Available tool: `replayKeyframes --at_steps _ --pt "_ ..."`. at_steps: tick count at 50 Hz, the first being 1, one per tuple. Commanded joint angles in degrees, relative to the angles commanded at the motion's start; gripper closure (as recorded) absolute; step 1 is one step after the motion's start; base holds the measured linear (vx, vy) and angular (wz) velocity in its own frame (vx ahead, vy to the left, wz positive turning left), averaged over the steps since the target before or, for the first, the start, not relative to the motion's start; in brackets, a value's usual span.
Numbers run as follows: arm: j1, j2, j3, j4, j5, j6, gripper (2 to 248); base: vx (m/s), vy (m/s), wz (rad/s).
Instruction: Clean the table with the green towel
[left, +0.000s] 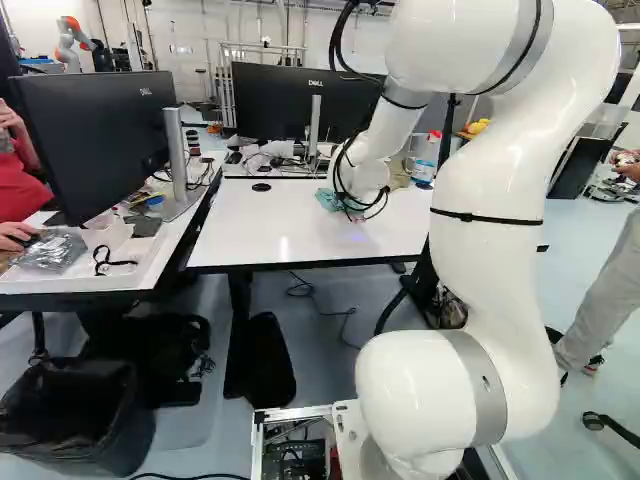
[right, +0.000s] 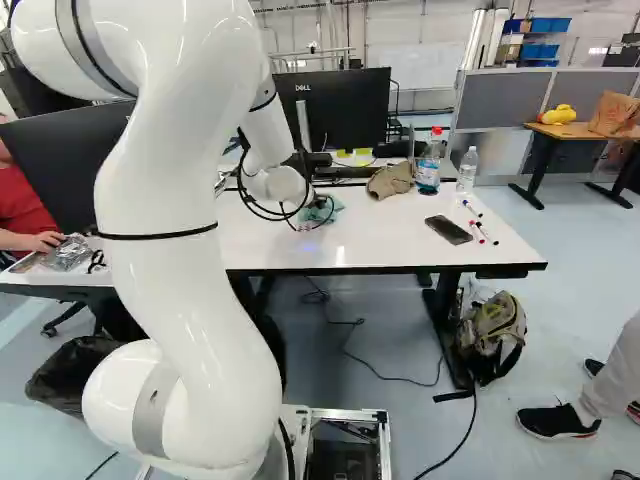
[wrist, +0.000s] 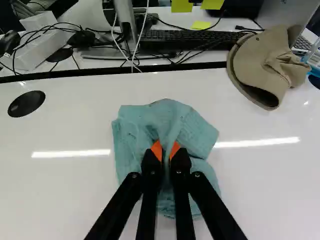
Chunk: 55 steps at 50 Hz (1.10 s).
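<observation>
One green towel (wrist: 195, 132) tight between the jaws, on the table (wrist: 65, 195)

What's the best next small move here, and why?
Probably a short sideways sweep of the gripper over the white tabletop, keeping the cloth low. The fingers pinch the green towel from two sides, and it lies spread beneath them on the table, so it looks ready to wipe. I'd sweep away from the cap, which sits near the far edge.
</observation>
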<state>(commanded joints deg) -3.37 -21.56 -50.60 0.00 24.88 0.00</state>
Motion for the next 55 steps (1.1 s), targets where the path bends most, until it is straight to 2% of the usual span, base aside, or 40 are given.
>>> replayKeyframes --at_steps 36,55 --pt "-0.1 0.1 0.1 0.0 -2.6 0.0 213 0.0 0.0 0.0" --pt "-2.8 -0.1 -0.1 0.0 -2.6 0.0 213 0.0 0.001 0.005"
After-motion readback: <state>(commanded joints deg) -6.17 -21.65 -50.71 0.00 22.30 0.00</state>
